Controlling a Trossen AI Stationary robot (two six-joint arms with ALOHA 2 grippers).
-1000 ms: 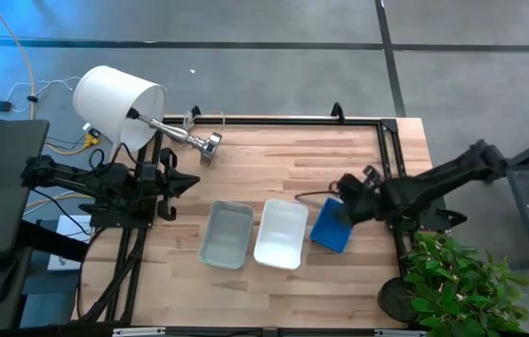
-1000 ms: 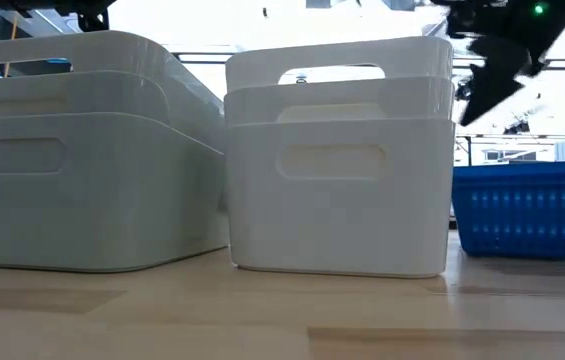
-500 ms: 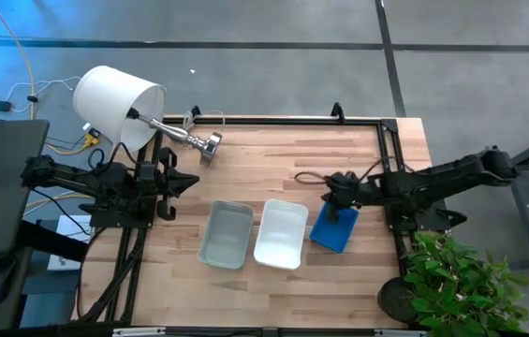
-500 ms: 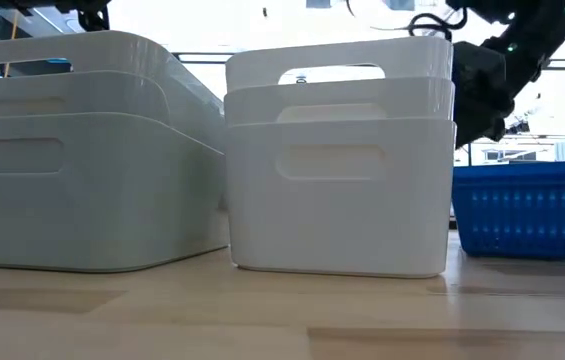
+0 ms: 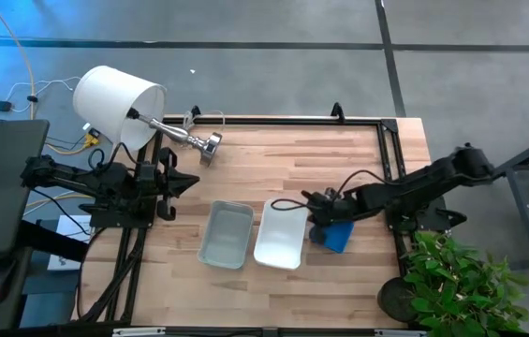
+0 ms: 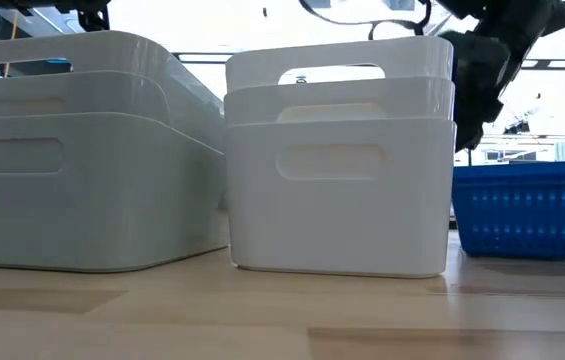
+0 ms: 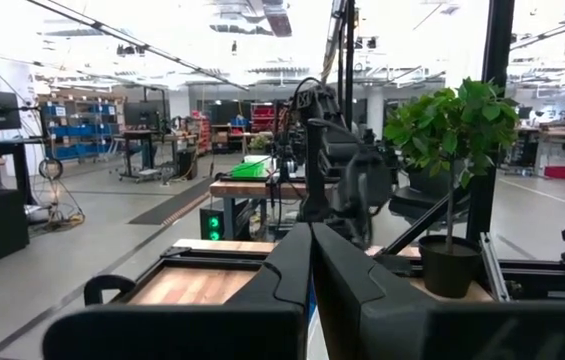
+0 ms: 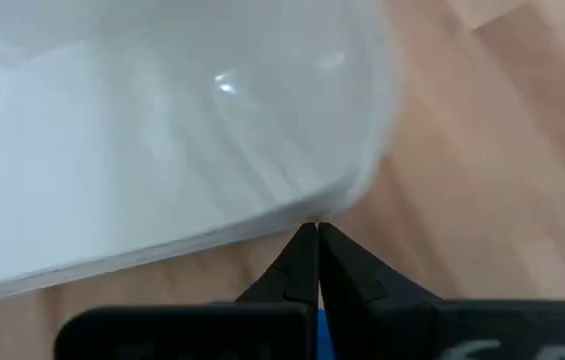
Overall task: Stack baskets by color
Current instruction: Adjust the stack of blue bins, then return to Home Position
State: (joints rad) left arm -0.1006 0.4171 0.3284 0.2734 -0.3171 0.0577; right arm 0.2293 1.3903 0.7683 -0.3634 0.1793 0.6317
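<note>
Right gripper, fingers together, empty, had swung from blue stack toward white stack; likely nudging, stacks sorted. Left gripper parked, pinched together.

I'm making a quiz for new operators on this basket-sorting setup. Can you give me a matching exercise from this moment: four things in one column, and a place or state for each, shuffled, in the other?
Things:
1. grey basket stack
2. white basket stack
3. blue basket stack
4. left gripper

Places or states:
A. partly covered by the right gripper in the high view
B. middle of the row of three
C. shut, at the table's left edge, apart from the baskets
D. at the row's left-arm end

Pairs: 1-D, 2-B, 3-A, 4-C
</note>
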